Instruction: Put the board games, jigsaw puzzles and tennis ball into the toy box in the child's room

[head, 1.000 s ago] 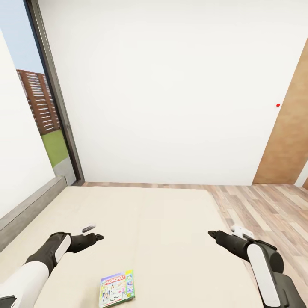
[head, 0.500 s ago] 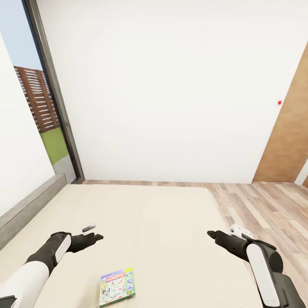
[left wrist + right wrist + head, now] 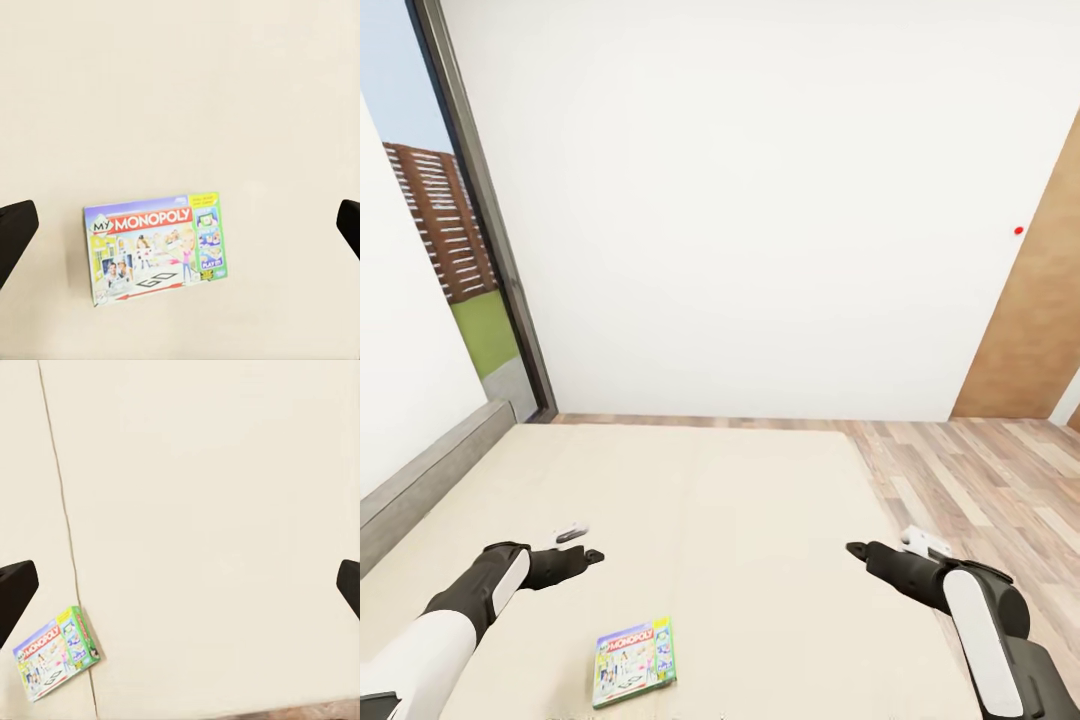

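Bed (image 3: 710, 500): wide beige mattress, grey headboard along its left edge.
Board game (image 3: 633, 661): flat Monopoly box, green-sided, lying face up near the bed's near edge, between both arms.
Left end effector (image 3: 592, 555): fingers wide apart, empty.
Right end effector (image 3: 855, 548): likewise apart; fingertips barely resolved from the head camera.

Low beige bed (image 3: 760, 500) with grey headboard (image 3: 430, 480) — one board game (image 3: 633, 661) flat on the mattress
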`<state>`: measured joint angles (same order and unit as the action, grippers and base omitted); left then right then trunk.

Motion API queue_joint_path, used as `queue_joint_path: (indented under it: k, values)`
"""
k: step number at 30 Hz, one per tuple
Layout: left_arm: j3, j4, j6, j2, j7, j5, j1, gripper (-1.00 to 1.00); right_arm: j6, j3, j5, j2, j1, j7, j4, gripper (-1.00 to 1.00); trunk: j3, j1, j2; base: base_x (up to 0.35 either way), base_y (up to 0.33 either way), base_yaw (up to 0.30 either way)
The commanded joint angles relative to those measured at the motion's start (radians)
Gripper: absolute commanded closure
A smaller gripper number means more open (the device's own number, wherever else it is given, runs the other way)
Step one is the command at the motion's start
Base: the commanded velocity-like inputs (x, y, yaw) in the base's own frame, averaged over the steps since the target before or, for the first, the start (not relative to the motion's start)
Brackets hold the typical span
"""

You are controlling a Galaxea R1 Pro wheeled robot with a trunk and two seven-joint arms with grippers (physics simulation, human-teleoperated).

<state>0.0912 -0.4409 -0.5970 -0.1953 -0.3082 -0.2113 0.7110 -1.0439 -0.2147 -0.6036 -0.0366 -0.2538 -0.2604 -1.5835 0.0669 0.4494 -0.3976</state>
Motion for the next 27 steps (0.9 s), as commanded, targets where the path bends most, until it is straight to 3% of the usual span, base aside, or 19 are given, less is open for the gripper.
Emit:
queue_joint_path:
  k: [1,4,6,12,16,27]
  values:
    - [0.005,-0.001,-0.008,0.000,-0.002,-0.003,0.001,-1.00,-0.003,-0.002,-0.026,-0.002,-0.001,0.001,-0.001,-1.00,0.004,0.001,-0.002,0.000,0.000,0.000]
    - [0.005,-0.001,-0.008,0.000,-0.003,-0.003,0.001,-1.00,-0.003,-0.005,-0.075,-0.004,0.000,0.038,-0.001,-1.00,0.009,0.001,-0.002,0.000,0.000,0.012]
    - [0.005,-0.001,-0.009,0.000,-0.004,-0.004,0.001,-1.00,-0.003,-0.020,-0.138,-0.017,0.000,0.105,-0.001,-1.00,0.012,0.001,-0.002,0.000,0.000,0.048]
    - [0.005,-0.001,-0.009,-0.002,-0.025,-0.005,0.001,-1.00,-0.003,-0.055,-0.263,-0.139,0.001,0.362,-0.001,-1.00,0.022,0.001,-0.002,0.000,0.000,0.071]
    - [0.005,-0.001,-0.009,-0.004,-0.061,-0.004,0.001,-1.00,-0.003,-0.056,-0.283,-0.163,0.001,0.421,-0.001,-1.00,0.028,0.001,-0.002,0.000,0.000,0.077]
    - [0.005,0.000,-0.034,-0.009,-0.109,-0.002,0.001,-1.00,-0.003,-0.055,-0.288,-0.167,0.001,0.433,-0.001,-1.00,0.046,0.001,-0.002,0.000,0.000,0.078]
